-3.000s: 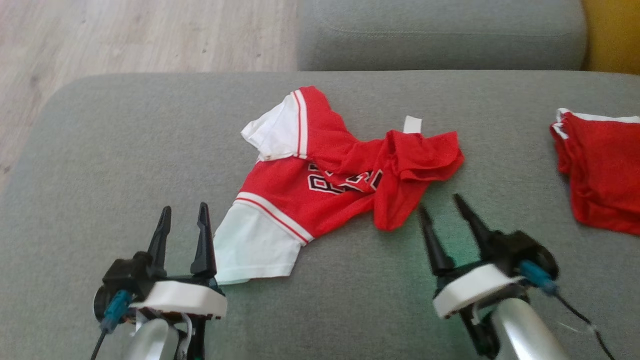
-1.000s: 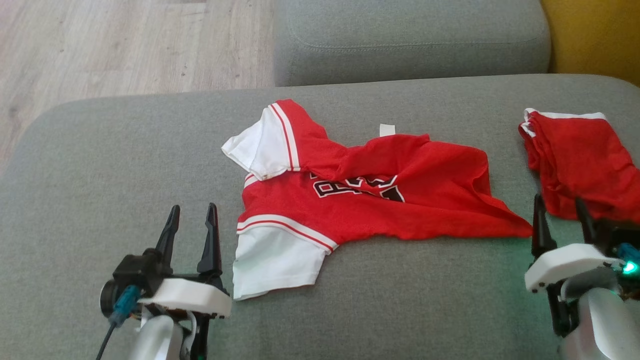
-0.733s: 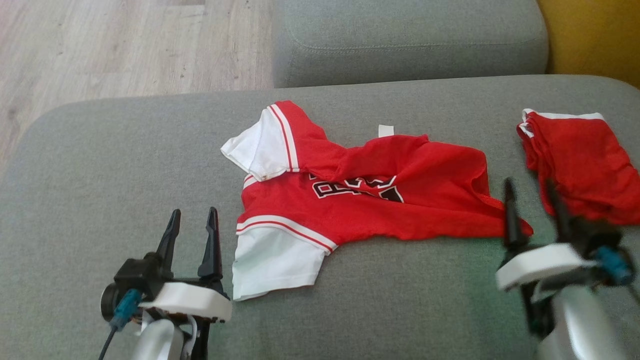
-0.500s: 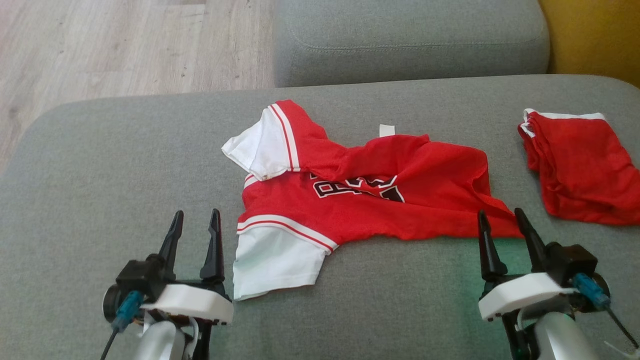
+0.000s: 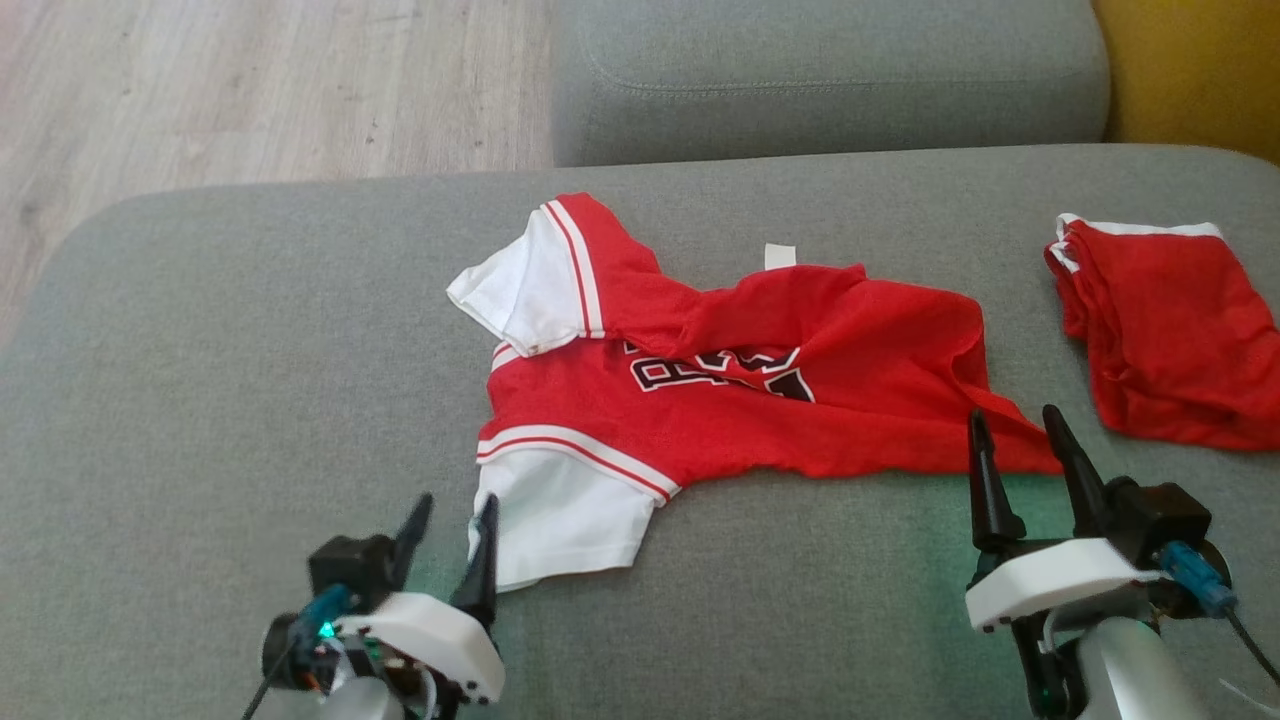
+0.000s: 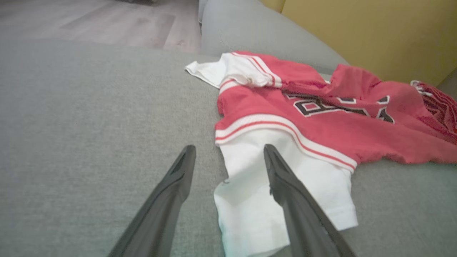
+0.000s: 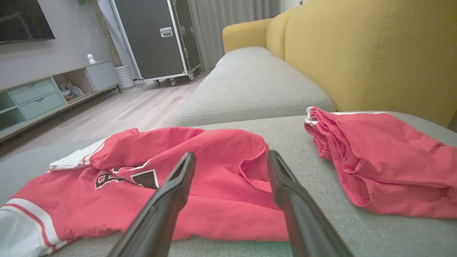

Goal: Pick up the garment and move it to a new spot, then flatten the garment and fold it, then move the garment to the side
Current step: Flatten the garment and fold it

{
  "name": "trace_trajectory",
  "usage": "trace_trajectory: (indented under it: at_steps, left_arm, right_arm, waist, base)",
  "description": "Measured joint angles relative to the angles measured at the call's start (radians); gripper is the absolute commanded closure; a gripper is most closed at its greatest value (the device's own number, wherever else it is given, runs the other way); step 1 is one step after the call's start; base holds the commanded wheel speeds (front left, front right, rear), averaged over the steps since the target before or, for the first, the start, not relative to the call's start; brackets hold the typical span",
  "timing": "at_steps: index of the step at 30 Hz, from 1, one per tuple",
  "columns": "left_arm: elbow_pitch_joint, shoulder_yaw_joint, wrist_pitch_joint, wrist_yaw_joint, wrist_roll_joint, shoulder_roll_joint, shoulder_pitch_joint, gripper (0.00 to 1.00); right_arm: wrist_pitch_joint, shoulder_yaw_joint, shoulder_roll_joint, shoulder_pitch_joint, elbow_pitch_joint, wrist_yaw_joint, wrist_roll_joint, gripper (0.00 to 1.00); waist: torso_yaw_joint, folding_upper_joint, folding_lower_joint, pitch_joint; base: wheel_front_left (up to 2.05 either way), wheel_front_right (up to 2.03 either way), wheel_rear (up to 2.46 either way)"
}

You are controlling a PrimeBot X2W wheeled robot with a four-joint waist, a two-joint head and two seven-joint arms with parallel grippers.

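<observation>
Bare cushion [image 5: 240, 340] left of the jersey [image 5: 850, 420]; red shorts [image 5: 1170, 330] close on its right

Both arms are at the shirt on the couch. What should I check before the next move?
1. The left end effector is open: ok.
2. The right end effector is open: ok.
3. Left one straddles the white sleeve edge: ok.
4. Right one at the near hem corner of the shirt: ok.
5. Shirt flat: not ok, top bunched.
6. The red shorts lie apart from it: ok.

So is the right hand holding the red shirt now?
No, the right hand is open and empty, poised at a corner of the red shirt.
</observation>
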Motion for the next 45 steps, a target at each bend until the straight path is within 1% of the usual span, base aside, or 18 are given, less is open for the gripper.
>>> trace_trajectory:
  at_steps: [5,8,10,14,15,16,17,19,21,28,31,32,36,45]
  left_arm:
    - [0.031,-0.035,0.104,-0.003,-0.010,0.000,0.000,0.00]
    - [0.054,-0.050,0.167,0.015,-0.001,0.004,-0.003,0.00]
    - [0.056,-0.053,0.181,0.030,0.002,0.005,-0.006,0.00]
    - [0.054,-0.061,0.225,0.030,0.002,0.007,-0.028,0.00]
    - [0.054,-0.064,0.239,0.030,0.001,0.008,-0.035,0.20]
    - [0.052,-0.066,0.249,0.029,0.001,0.009,-0.039,0.82]
    - [0.051,-0.066,0.251,0.028,0.000,0.010,-0.041,1.00]
    - [0.045,-0.066,0.252,0.020,-0.008,0.012,-0.042,1.00]
    - [0.039,-0.063,0.223,0.022,-0.014,0.013,-0.041,1.00]
    - [-0.039,-0.032,0.038,0.039,-0.016,0.017,-0.042,1.00]
    - [-0.051,-0.027,-0.023,0.046,-0.016,0.021,-0.042,1.00]
    - [-0.052,-0.026,-0.040,0.049,-0.016,0.021,-0.042,1.00]
    - [-0.061,-0.024,-0.079,0.058,-0.016,0.021,-0.042,1.00]
    - [-0.063,-0.022,-0.105,0.066,-0.016,0.021,-0.041,1.00]
  right_arm:
    - [0.000,-0.002,0.000,0.000,0.000,0.000,0.000,0.00]
    - [0.000,-0.002,0.000,-0.003,0.000,0.000,0.000,0.00]
    - [0.000,-0.002,0.000,-0.006,0.000,0.000,0.007,0.00]
    - [0.000,-0.002,0.000,-0.017,-0.001,0.000,0.007,0.00]
    - [0.000,-0.004,0.000,-0.021,-0.001,0.000,0.007,0.00]
    - [0.000,-0.007,0.000,-0.023,-0.001,0.000,0.007,0.00]
    - [0.000,-0.009,0.000,-0.025,0.001,0.000,0.007,0.00]
    - [0.000,-0.018,0.000,-0.025,0.014,0.000,0.007,0.00]
    - [0.000,-0.034,0.000,-0.026,0.047,0.000,-0.007,0.00]
    - [0.024,-0.097,0.000,-0.068,0.177,0.000,-0.076,0.00]
    - [0.035,-0.114,0.000,-0.090,0.216,0.000,-0.157,0.00]
    - [0.036,-0.121,0.000,-0.095,0.230,0.000,-0.154,0.00]
    - [0.045,-0.143,0.000,-0.104,0.287,0.000,-0.150,0.00]
    - [0.085,-0.208,0.001,-0.131,0.399,0.000,-0.171,0.00]
  waist:
    - [-0.004,0.0000,0.0000,0.014]
    - [-0.008,0.0000,0.0000,0.024]
    - [-0.012,0.0000,0.0000,0.032]
    - [-0.020,0.0000,0.0000,0.046]
    - [-0.022,0.0000,0.0000,0.049]
    - [-0.024,0.0000,0.0000,0.050]
    - [-0.026,0.0000,0.0001,0.051]
    - [-0.028,0.0000,0.0001,0.050]
    - [-0.028,0.0000,0.0001,0.048]
    - [-0.011,0.0000,0.0000,0.037]
    - [-0.002,0.0000,0.0001,0.033]
    - [0.002,0.0000,0.0001,0.032]
    - [0.013,0.0000,0.0001,0.025]
    - [0.026,0.0000,0.0000,0.014]
  base:
    - [0.00,0.00,0.00]
    - [0.00,0.00,0.00]
    - [0.00,0.00,0.00]
    - [0.00,0.00,0.00]
    - [0.00,0.00,0.00]
    - [0.00,0.00,0.00]
    - [0.00,0.00,0.00]
    - [0.00,0.00,0.00]
    - [0.00,0.00,0.00]
    - [0.00,0.00,0.00]
    - [0.00,0.00,0.00]
    - [0.00,0.00,0.00]
    - [0.00,0.00,0.00]
    - [0.00,0.00,0.00]
